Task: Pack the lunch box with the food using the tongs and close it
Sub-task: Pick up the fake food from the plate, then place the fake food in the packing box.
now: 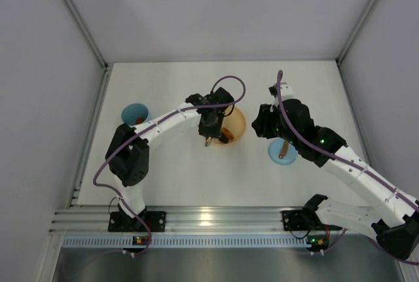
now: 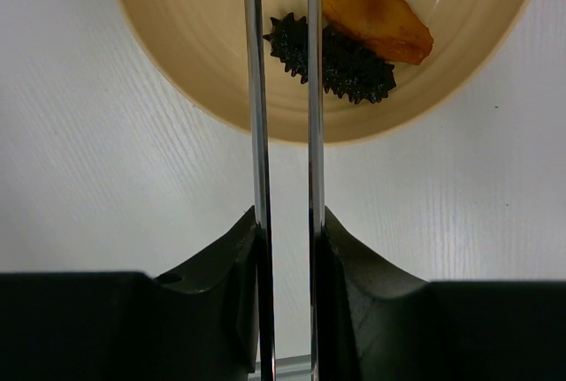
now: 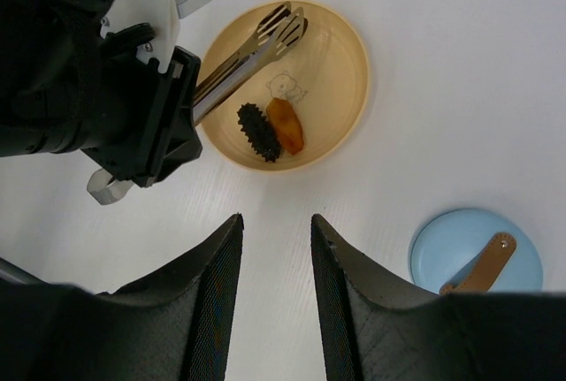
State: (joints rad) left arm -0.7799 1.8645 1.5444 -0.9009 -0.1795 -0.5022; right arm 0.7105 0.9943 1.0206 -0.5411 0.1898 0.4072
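My left gripper (image 2: 285, 217) is shut on the silver tongs (image 2: 257, 89), whose two arms run straight out over the orange plate (image 2: 177, 36). On the plate lie a spiky dark food piece (image 2: 340, 63) and an orange food piece (image 2: 376, 23), just right of the tong arms. In the right wrist view the tong tips (image 3: 281, 29) hang near together over the plate with nothing between them. The open blue lunch box tub (image 1: 135, 113) stands far left. Its lid (image 3: 460, 248) lies right of the plate. My right gripper (image 3: 276, 219) hovers open and empty between plate and lid.
White walls enclose the table on three sides. The left arm (image 1: 157, 125) stretches from the tub's side to the plate (image 1: 239, 120). The lid (image 1: 281, 153) sits partly under the right arm (image 1: 308, 135). An aluminium rail (image 1: 216, 218) runs along the near edge.
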